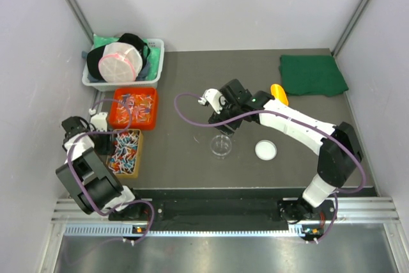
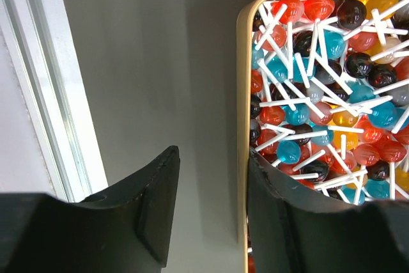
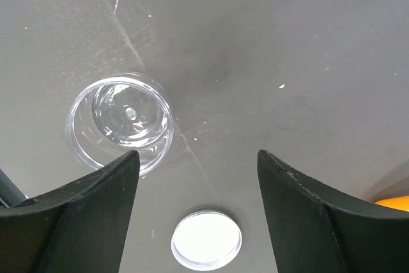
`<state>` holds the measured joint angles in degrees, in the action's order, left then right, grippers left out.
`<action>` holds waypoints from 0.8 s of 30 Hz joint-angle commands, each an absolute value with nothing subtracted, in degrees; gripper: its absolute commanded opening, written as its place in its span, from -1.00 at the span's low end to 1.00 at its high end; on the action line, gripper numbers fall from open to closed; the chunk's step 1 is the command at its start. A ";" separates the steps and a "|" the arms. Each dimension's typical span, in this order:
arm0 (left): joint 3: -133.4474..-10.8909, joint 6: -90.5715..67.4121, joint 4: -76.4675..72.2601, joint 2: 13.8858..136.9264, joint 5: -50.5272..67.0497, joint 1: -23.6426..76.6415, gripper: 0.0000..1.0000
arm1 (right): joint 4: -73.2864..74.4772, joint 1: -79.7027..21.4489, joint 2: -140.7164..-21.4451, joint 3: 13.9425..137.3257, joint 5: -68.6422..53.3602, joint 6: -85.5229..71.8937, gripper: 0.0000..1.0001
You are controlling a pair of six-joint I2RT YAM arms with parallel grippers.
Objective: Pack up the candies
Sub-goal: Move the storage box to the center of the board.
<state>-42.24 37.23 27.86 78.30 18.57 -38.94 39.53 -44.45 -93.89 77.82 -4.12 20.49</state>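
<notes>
Candies (image 2: 332,94): heaped in tan tray (image 2: 243,94), sticks lying every way; second lot in orange tray (image 1: 156,110) next to it.
Left gripper (image 2: 211,218): jaws apart, empty, at tan tray's rim; candies lay off to one finger's side, bare worktop (image 2: 160,62) under other.
Right gripper (image 3: 198,212): jaws apart, empty, above worktop near cup (image 3: 120,123) and lid (image 3: 206,241); well apart from candies.
Left arm nearer.
</notes>
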 commanded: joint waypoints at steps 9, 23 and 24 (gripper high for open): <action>-39.90 38.50 23.29 77.78 19.86 -39.46 -0.07 | 39.02 -44.21 -93.34 80.51 -4.66 20.39 0.47; -37.18 38.94 21.71 77.61 20.21 -38.67 -0.34 | 38.41 -44.21 -92.99 79.80 -4.75 20.39 0.47; -36.92 38.94 21.80 77.43 20.21 -38.58 -0.35 | 38.41 -44.21 -92.99 79.80 -4.75 20.39 0.47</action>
<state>-38.09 37.63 23.44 78.06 19.18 -38.83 39.46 -44.45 -93.93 78.13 -4.19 20.47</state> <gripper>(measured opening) 0.340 0.737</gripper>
